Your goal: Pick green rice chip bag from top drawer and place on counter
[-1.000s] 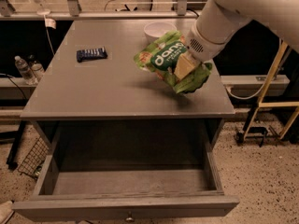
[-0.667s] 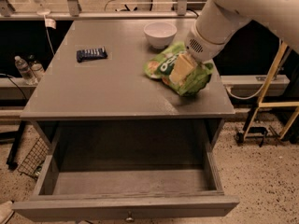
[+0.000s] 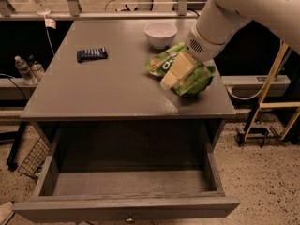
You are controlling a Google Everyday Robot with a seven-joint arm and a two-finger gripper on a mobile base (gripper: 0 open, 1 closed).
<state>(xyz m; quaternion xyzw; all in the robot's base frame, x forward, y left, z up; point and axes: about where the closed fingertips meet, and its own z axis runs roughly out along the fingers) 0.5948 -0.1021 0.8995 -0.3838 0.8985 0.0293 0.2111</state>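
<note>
The green rice chip bag (image 3: pixel 196 80) lies on the counter (image 3: pixel 108 90) near its right edge, crumpled, with part of its dark green label showing. My gripper (image 3: pixel 176 73) comes down from the upper right and is open over the middle of the bag, its pale fingers (image 3: pixel 182 65) across it. The top drawer (image 3: pixel 126 206) is pulled fully open below the counter's front edge. Its inside is bare and its small knob (image 3: pixel 130 217) shows on the front panel.
A white bowl (image 3: pixel 161 33) stands just behind the bag. A small dark blue packet (image 3: pixel 92 54) lies at the counter's left rear. Water bottles (image 3: pixel 23 69) stand on the left, a wire basket (image 3: pixel 32 159) sits on the floor, and a yellow frame (image 3: pixel 274 95) stands on the right.
My gripper has opened wider and released the bag, staying almost in place. The bag now rests on the counter's surface.
</note>
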